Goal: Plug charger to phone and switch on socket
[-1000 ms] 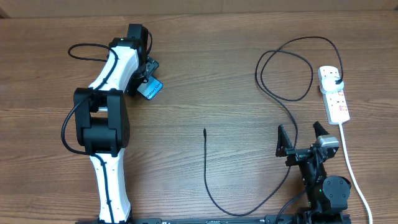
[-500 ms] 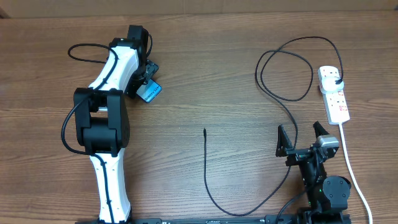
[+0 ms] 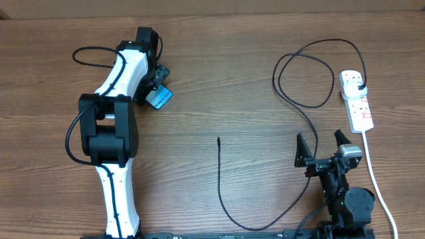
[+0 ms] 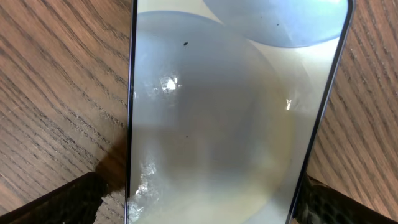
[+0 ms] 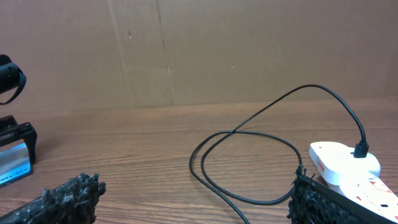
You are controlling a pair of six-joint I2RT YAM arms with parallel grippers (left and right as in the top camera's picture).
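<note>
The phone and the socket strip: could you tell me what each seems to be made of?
The phone: apparently a glossy glass face, showing glints and soft reflections, with a thin dark edge. The socket strip: most likely smooth white moulded plastic, with red markings.

One phone (image 3: 159, 97), one charger (image 3: 220, 178), one socket (image 3: 356, 99), two arms' end effectors: left (image 3: 157, 85), right (image 3: 323, 150).

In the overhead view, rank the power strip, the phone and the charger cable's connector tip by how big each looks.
1. power strip, largest.
2. phone, smaller, though partly hidden by the left gripper, so the gap is unsure.
3. connector tip, by far the smallest.
</note>
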